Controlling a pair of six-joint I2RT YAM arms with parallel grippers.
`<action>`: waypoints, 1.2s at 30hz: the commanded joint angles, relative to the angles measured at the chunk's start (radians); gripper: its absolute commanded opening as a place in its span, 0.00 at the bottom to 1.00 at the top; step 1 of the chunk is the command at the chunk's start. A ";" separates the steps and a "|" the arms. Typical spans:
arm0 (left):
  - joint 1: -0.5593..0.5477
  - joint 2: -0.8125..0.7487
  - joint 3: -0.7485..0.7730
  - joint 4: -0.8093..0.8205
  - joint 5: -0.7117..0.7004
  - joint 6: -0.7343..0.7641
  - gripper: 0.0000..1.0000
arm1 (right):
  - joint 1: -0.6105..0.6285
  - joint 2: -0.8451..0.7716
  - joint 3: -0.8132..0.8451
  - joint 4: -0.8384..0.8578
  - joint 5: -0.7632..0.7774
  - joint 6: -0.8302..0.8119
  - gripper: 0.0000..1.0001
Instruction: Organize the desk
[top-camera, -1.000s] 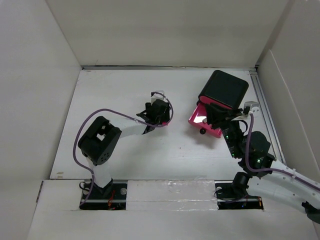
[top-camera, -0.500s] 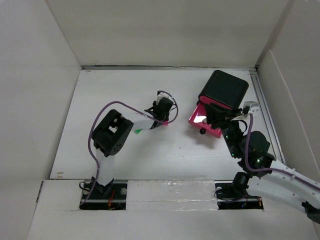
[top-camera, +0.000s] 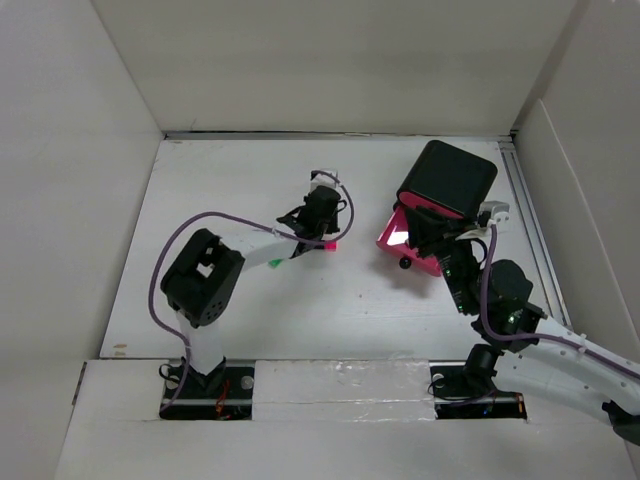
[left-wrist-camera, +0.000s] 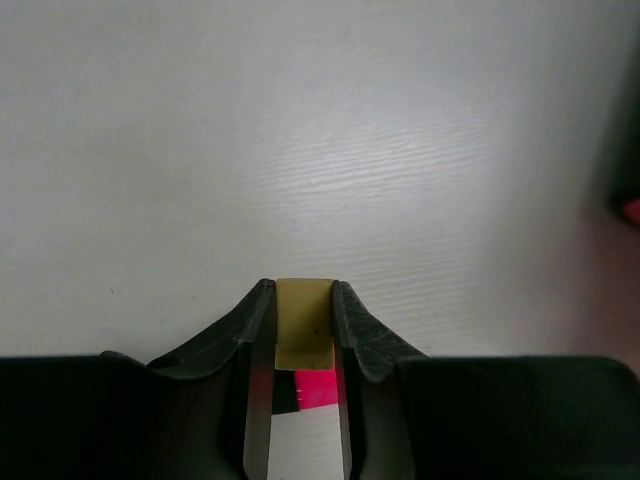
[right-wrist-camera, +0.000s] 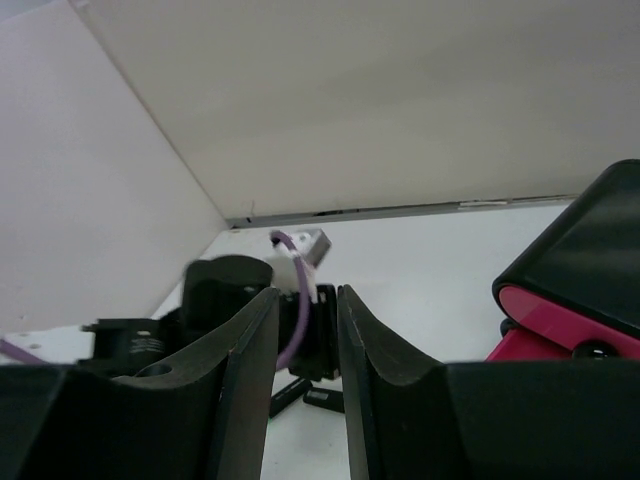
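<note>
The white desk (top-camera: 220, 190) fills the middle of the top view. My left gripper (top-camera: 319, 212) is over its middle. In the left wrist view the left gripper (left-wrist-camera: 303, 298) is shut on a small pale yellow block (left-wrist-camera: 303, 322), its jaws pressed to both sides, with a pink-and-black bit (left-wrist-camera: 318, 386) behind it. My right gripper (top-camera: 432, 240) is next to the open pink drawer (top-camera: 405, 238) of the black box (top-camera: 447, 178). In the right wrist view the right gripper (right-wrist-camera: 305, 296) is open with nothing between its fingers.
A small pink thing (top-camera: 328, 244) and a green thing (top-camera: 275, 263) lie on the desk under the left arm. The right wrist view shows the black box (right-wrist-camera: 590, 265) to the right, small dark pieces (right-wrist-camera: 320, 396) on the desk (right-wrist-camera: 430, 270), and white walls all round.
My left gripper has closed on the pale yellow block and moved a little farther from the bases, its elbow swinging. The green thing has come into view. The right arm barely shifted.
</note>
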 joint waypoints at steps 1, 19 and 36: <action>-0.018 -0.177 -0.008 0.134 0.122 -0.032 0.00 | -0.001 0.002 0.034 0.035 0.000 0.005 0.35; -0.186 -0.021 0.170 0.335 0.486 -0.118 0.46 | -0.001 -0.025 0.021 0.035 0.008 0.005 0.34; -0.276 -0.234 -0.173 0.424 0.423 -0.078 0.11 | -0.001 -0.001 0.018 0.052 0.022 0.000 0.25</action>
